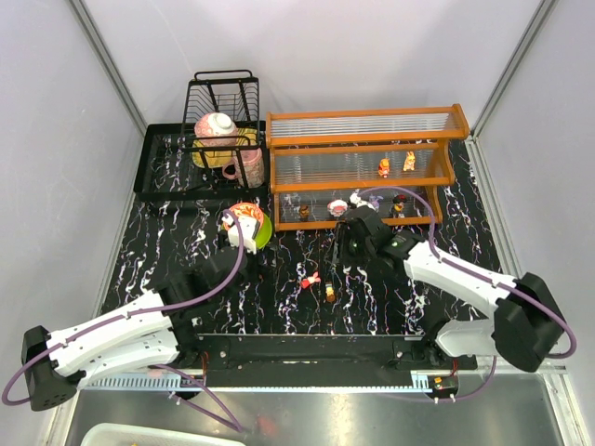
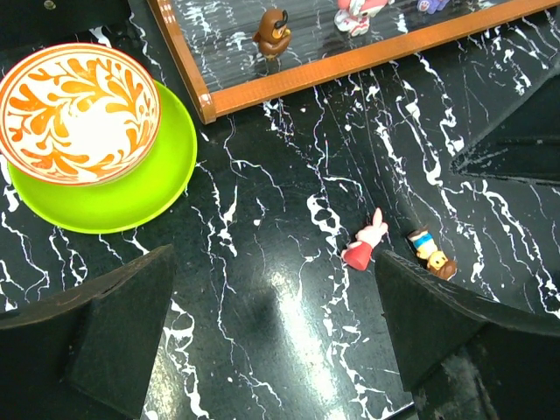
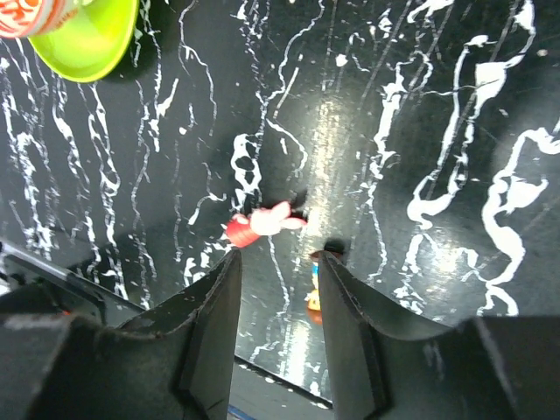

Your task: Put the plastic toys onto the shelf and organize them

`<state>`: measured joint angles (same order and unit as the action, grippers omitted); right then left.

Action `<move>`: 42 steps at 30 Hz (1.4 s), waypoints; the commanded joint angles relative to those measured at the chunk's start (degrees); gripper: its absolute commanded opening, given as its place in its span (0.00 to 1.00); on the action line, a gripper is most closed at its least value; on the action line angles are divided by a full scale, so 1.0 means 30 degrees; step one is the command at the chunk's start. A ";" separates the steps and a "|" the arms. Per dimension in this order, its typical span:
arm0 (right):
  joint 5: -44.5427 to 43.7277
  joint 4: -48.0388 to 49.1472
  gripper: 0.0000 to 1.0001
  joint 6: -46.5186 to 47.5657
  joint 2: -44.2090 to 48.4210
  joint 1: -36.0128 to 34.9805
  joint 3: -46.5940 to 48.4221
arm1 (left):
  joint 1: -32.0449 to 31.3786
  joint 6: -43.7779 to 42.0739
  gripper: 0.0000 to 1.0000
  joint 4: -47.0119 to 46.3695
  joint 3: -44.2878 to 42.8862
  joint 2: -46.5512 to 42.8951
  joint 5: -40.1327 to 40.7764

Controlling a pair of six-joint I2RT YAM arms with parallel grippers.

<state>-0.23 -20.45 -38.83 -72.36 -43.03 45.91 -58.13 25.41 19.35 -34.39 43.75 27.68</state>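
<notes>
Two loose on the black, white-veined tabletop [image 1: 279,302]: a small pink-and-red long-eared plastic figurine [image 2: 363,245] and, just beside it, a small orange plastic figurine with a dark cap [image 2: 429,254]. Both on their sides in front of the wide orange-framed tiered shelf with clear ribbed panels [image 1: 363,138], so not yet sorted.

Already shelved: two yellow-orange figurines [image 1: 383,168] upright on the middle tier. On the bottom tier a brown figurine [image 2: 273,33], a pink-white figurine [image 2: 357,13] and a couple more, partly hidden by the right arm. Spaced along the front, which reads as a display row, not a pile. None seen on the top tier.

Right gripper [image 3: 280,258]: half-parted, nothing between the fingers. Aimed down at the loose pair, pink one just beyond the fingertips, orange one visible through the gap. Narrow setting probably chosen for a thumb-sized target. From above: hanging between shelf front and the pair, touching neither.

Left gripper [image 2: 280,350]: spread fully, empty, well above the table, the pair to one side and the red-and-white leaf-patterned bowl [image 2: 79,114] on its lime-green plate [image 2: 144,197] to the other. Likely parked wide and aside to leave the pick to the right arm.

Next, at a guess: drop on the pink one, pinch across the body. Small, rounded, slick, so prone to squirting out or rolling. Then stand it upright beside the others; ribbed panel liable to tip it.
</notes>
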 commanded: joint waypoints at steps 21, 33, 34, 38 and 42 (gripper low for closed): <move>0.0868 -0.5460 0.36 -0.4284 -0.8779 -0.1683 0.6640 | 0.0099 -0.0032 0.99 -0.0650 0.0156 -0.0608 0.0236; 0.1278 -0.5196 0.37 -0.4196 -0.9923 -0.1771 0.7284 | 0.0070 -0.0296 0.99 -0.0533 0.0214 -0.0783 0.0499; 0.1365 -0.5167 0.37 -0.4167 -1.0011 -0.1742 0.7342 | 0.0070 -0.0325 0.99 -0.0504 0.0243 -0.0783 0.0528; 0.1424 -0.5079 0.37 -0.4138 -1.0362 -0.1742 0.7577 | 0.0099 -0.0354 0.99 -0.0446 0.0243 -0.0842 0.0646; 0.1395 -0.5079 0.38 -0.3992 -1.0714 -0.1771 0.7870 | 0.0099 -0.0384 0.99 -0.0416 0.0302 -0.0871 0.0762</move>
<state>3.16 -35.66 -50.85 -103.48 -47.68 66.83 -58.13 25.30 19.68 -33.98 41.95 28.18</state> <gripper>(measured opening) 0.372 0.983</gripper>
